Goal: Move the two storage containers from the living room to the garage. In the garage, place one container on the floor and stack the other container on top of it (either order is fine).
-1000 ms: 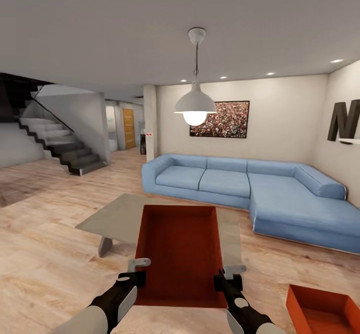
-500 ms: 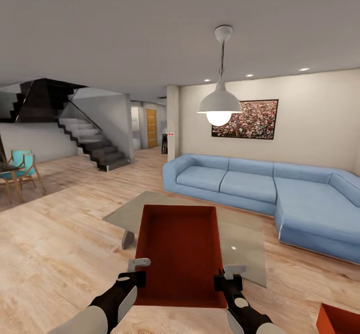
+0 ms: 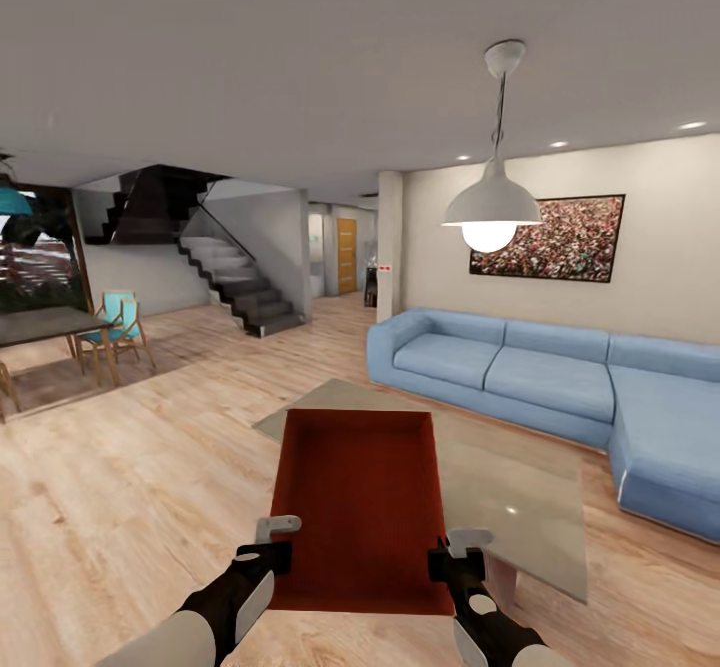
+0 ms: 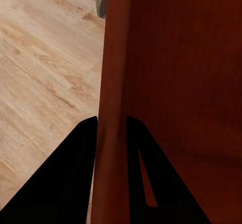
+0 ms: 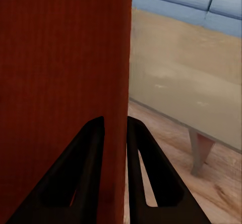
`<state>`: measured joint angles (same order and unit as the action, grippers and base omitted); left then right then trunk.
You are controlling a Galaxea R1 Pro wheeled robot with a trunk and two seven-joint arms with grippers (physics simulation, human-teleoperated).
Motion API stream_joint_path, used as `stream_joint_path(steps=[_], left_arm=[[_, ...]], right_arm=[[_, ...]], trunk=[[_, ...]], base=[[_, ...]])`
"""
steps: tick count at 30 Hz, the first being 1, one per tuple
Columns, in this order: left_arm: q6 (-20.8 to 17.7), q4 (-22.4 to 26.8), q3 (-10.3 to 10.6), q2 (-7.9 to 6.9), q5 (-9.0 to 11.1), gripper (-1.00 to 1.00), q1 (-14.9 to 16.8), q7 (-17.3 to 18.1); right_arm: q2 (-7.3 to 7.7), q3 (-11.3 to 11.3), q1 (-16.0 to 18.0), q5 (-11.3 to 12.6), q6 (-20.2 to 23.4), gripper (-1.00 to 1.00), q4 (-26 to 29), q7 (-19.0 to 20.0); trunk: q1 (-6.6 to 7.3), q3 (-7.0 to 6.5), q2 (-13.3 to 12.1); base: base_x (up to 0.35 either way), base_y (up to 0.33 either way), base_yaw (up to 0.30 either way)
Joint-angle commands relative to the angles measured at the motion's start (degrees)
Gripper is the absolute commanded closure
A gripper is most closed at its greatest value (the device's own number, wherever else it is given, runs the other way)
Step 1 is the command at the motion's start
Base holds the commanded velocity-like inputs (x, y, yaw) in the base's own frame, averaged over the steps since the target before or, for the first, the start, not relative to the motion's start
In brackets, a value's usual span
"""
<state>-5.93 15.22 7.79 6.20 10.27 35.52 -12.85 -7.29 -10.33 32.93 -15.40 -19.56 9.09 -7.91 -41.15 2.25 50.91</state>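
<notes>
Both claws, left claw (image 3: 279, 539) and right claw (image 3: 455, 548), clamp one storage container (image 3: 360, 507) (opposite walls).

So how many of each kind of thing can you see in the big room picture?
Red boxes: 1, held by the left pincer and right pincer
Blue sofas: 1
Coffee tables: 1
Hanging white lamps: 1
Wall pictures: 1
Staircases: 1
Total: 6
</notes>
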Motion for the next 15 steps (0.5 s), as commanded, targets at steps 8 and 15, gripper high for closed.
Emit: stream_joint_path(steps=[8, 15], left_arm=[[-0.4, 0.3, -0.9, -0.31, -1.2, 1.00, 0.1, -0.8], [-0.4, 0.3, -0.9, -0.31, -1.2, 1.00, 0.1, -0.8]], right_arm=[[0.00, -1.5, 0.0, -0.3, -0.2, 1.00, -0.1, -0.2], [0.00, -1.5, 0.0, -0.3, -0.2, 1.00, -0.1, -0.2]], trunk=[[-0.01, 0.09, 0.1], [-0.01, 0.09, 0.1]], base=[[0.000, 0.000, 0.300], [0.000, 0.000, 0.300]])
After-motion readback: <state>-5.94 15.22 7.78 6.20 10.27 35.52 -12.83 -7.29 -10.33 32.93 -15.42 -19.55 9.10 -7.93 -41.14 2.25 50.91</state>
